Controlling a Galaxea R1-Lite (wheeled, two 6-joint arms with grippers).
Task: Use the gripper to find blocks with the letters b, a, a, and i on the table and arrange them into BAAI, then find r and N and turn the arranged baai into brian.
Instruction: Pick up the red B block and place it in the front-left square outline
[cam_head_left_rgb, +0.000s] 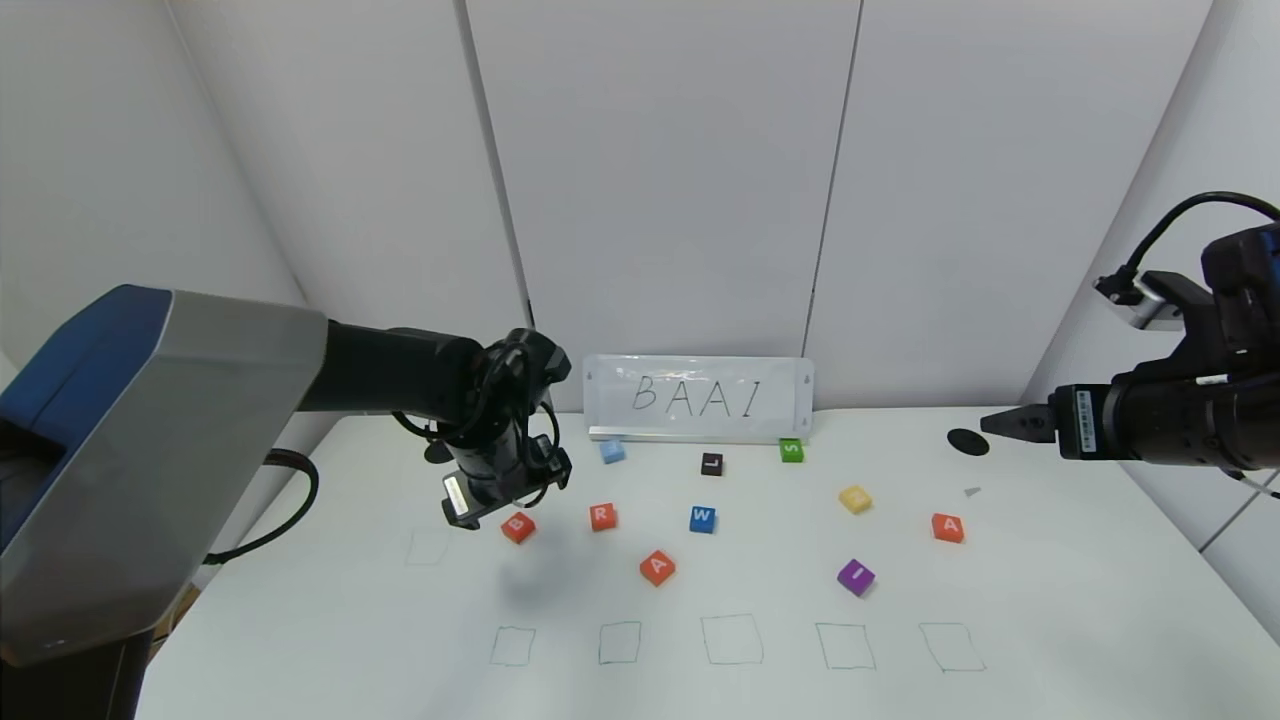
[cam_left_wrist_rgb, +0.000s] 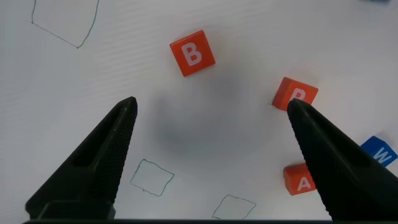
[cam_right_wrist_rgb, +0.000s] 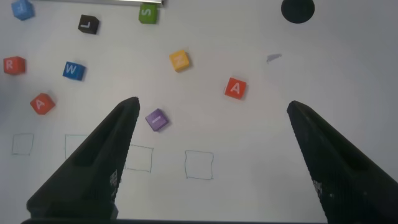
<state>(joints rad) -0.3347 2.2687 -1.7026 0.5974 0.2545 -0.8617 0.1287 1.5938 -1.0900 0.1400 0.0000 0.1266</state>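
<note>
On the white table (cam_head_left_rgb: 1050, 600) the orange-red B cube (cam_head_left_rgb: 518, 526) lies at the left, with R (cam_head_left_rgb: 603, 516) and one A (cam_head_left_rgb: 657, 567) to its right. The purple I (cam_head_left_rgb: 855, 577) and the other A (cam_head_left_rgb: 947, 527) lie at the right. My left gripper (cam_left_wrist_rgb: 211, 109) hangs open and empty above the table just short of B (cam_left_wrist_rgb: 193, 53); one finger covers part of R (cam_left_wrist_rgb: 295, 93). Raised at the far right, my right gripper (cam_right_wrist_rgb: 211, 109) is open and empty, looking down on A (cam_right_wrist_rgb: 235, 88) and I (cam_right_wrist_rgb: 156, 119). I read no N on any cube.
A blue W cube (cam_head_left_rgb: 702, 518), a yellow cube (cam_head_left_rgb: 855, 498), black L (cam_head_left_rgb: 711, 463), green S (cam_head_left_rgb: 791, 450) and a light blue cube (cam_head_left_rgb: 612, 451) lie mid-table. A BAAI sign (cam_head_left_rgb: 700, 398) stands at the back. Several pen-drawn squares (cam_head_left_rgb: 731, 640) line the front; a black hole (cam_head_left_rgb: 967, 441) sits at the back right.
</note>
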